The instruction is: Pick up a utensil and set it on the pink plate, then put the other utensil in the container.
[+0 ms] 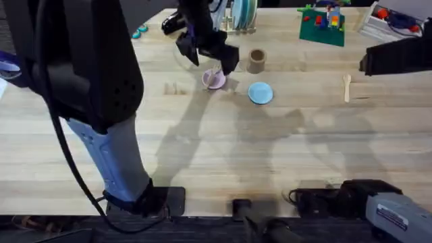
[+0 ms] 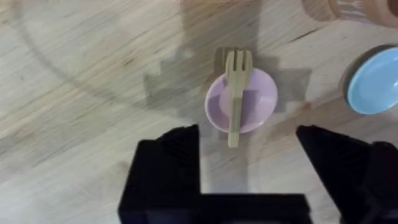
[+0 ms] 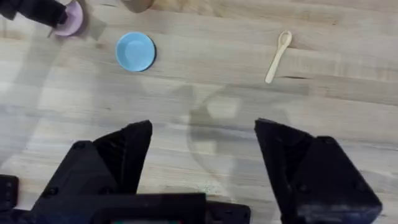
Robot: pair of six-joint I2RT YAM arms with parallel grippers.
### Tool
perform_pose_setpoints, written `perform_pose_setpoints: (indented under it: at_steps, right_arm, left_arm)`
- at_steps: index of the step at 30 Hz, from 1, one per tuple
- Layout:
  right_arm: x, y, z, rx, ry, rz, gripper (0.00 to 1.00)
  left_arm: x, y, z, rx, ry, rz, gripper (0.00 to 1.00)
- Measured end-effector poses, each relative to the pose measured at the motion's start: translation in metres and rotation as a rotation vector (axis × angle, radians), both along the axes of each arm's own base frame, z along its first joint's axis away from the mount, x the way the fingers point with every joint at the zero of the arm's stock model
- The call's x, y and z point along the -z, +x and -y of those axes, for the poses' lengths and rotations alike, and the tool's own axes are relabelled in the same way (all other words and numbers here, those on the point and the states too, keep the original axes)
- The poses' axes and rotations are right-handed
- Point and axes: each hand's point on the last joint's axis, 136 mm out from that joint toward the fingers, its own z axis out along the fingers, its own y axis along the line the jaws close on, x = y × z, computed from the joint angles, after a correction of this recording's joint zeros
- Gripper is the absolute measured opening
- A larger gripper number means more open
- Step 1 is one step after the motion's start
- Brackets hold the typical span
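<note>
With fork (image 2: pixel 236 93) overhanging plate (image 2: pixel 242 101) at 12 and 6, could tip off if nudged by left gripper (image 2: pixel 247 163), jaws apart; right gripper (image 3: pixel 203 163) likewise apart, spoon (image 3: pixel 277 56) untouched.

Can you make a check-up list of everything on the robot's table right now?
Surface: wooden table, bare planks in front.
Job's things: fork lies across the pink plate, both ends overhanging; spoon flat on the table, apart; brown container upright behind the plates.
Clutter: blue plate; plate rack; toy blocks.
Grippers: left gripper open above the fork; right gripper open, holding nothing.
Cables: black cable along the left arm.
Surroundings: white bin with red and blue items at the far right edge; small teal items at the far left.
</note>
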Motion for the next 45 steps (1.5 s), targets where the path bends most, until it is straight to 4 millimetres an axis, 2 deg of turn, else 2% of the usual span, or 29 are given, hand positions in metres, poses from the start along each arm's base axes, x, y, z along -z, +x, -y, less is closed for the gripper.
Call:
perform_pose_setpoints:
  at_steps: [2,8,15,22,28,40,45]
  right_arm:
    - [0.000,0.000,0.000,0.000,0.000,0.000,0.994]
    - [0.000,0.000,0.000,0.000,0.000,0.000,0.993]
    - [0.000,0.000,0.000,0.000,0.000,0.000,0.993]
    - [0.000,0.000,0.000,0.000,0.000,0.000,0.995]
    - [0.000,0.000,0.000,0.000,0.000,0.000,0.994]
    - [0.000,0.000,0.000,0.000,0.000,0.000,0.994]
    - [0.000,0.000,0.000,0.000,0.000,0.000,0.995]
  left_arm:
    - [-0.004,-0.002,-0.001,-0.001,0.001,-0.005,0.991]
    - [-0.023,-0.022,-0.008,-0.001,0.015,-0.041,0.995]
    - [-0.080,-0.045,-0.017,0.000,-0.013,0.037,0.995]
    - [-0.133,-0.077,-0.032,-0.004,-0.022,0.125,0.995]
    - [-0.173,-0.112,-0.047,-0.006,-0.040,0.201,0.995]
    - [-0.237,-0.188,-0.080,-0.020,-0.086,0.416,0.995]
    - [-0.247,-0.225,-0.095,-0.026,-0.117,0.518,0.995]
